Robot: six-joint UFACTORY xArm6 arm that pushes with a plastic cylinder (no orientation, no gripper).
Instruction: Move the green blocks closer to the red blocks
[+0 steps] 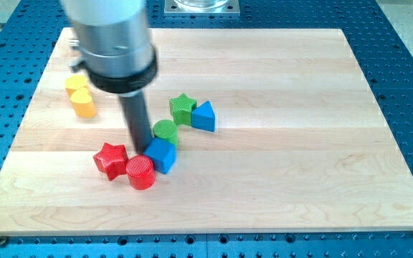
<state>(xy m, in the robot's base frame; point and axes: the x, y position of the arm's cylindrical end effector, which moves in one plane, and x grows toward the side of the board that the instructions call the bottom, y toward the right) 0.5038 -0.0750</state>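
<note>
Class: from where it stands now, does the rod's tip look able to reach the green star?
Probably yes, but not straight: my tip sits beside the red cylinder, and the green cylinder lies between it and the green star.

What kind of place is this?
Probably a robot lab: a wooden board sits on a blue metal bench with rows of holes, and my tip rests among toy blocks, just behind the red cylinder.

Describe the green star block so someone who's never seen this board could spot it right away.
Start at the wooden board and find the block cluster at its lower left. The green star is the cluster's topmost piece, touching the blue triangle on its right. Unlike the round green cylinder just below, it has pointed arms.
</note>
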